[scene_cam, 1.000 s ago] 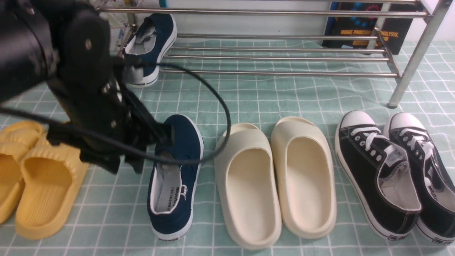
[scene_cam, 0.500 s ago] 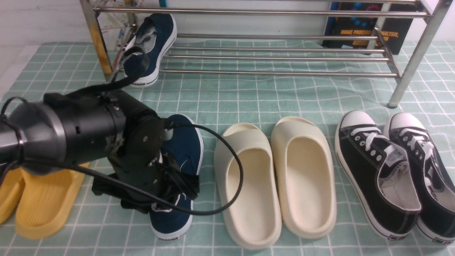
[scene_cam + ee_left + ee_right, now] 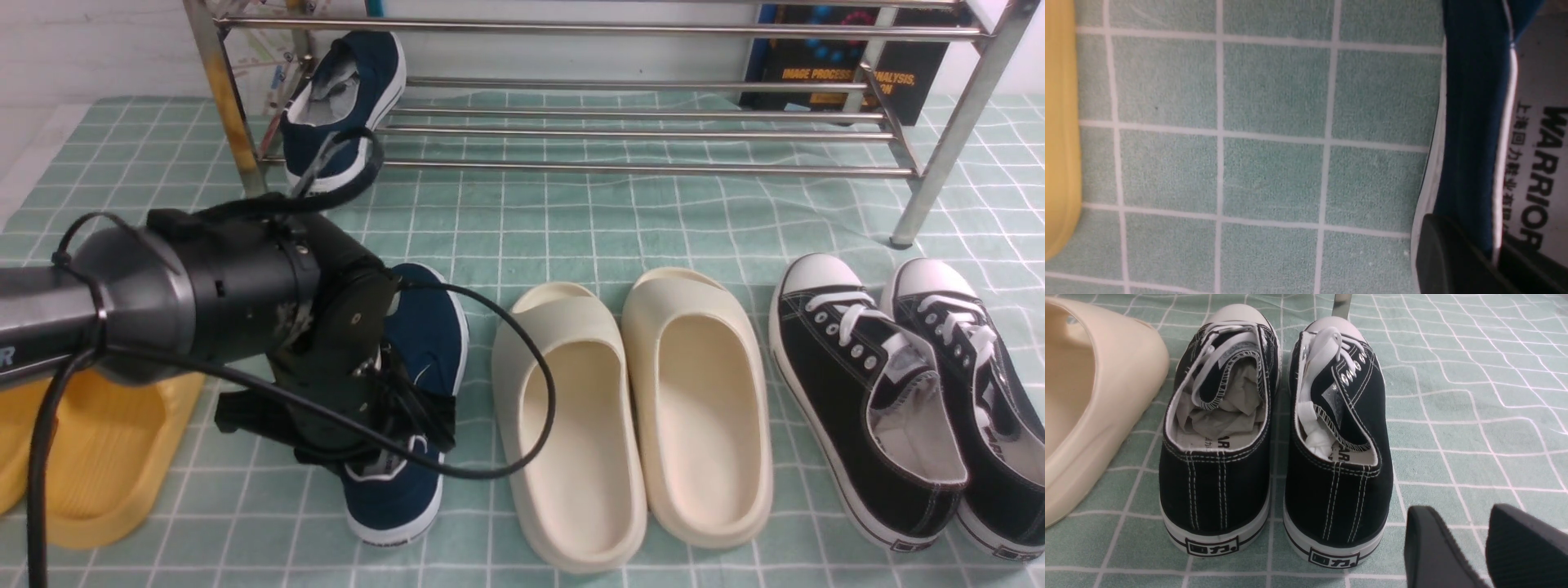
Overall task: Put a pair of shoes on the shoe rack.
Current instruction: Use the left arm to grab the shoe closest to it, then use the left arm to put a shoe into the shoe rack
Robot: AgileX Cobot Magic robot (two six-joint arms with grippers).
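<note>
The left arm (image 3: 245,286) covers the middle of the lower navy sneaker (image 3: 424,327) and part of the yellow slides (image 3: 122,457). The rack's (image 3: 653,167) top runs out of the front view. A rack tube hides some of the dark book's (image 3: 849,73) lettering.

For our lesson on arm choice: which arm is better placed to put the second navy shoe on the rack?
Left, I'd say: its gripper already grips that shoe's side, whereas the right gripper hovers by the black sneakers.

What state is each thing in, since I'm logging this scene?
Left claw: shut on the near navy shoe's side wall
Near navy shoe: on the cloth, gripped
Far navy shoe: on the rack, toe up
Right claw: open, empty
Black sneakers: laced, side by side
</note>
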